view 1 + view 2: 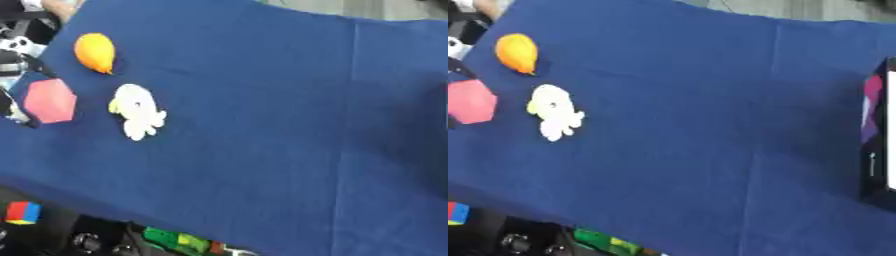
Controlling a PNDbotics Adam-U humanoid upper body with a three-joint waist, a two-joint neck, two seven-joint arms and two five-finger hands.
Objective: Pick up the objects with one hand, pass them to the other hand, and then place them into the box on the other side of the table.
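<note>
Three objects lie on the blue cloth [280,125] at the left. Farthest back is an orange pear-shaped object [94,51], with a white soft toy [136,111] nearer the middle. A pink hexagonal block [50,100] sits at the left edge. Only part of my left hand [12,107] shows, dark against the left edge and right beside the pink block. How it stands on the block is unclear. A dark box [878,135] with white and pink inside is cut off by the right edge. My right hand does not show.
Below the table's near edge are a red and blue cube [22,212] and green and yellow pieces [175,240] among dark equipment. A grey floor strip [385,9] runs behind the table.
</note>
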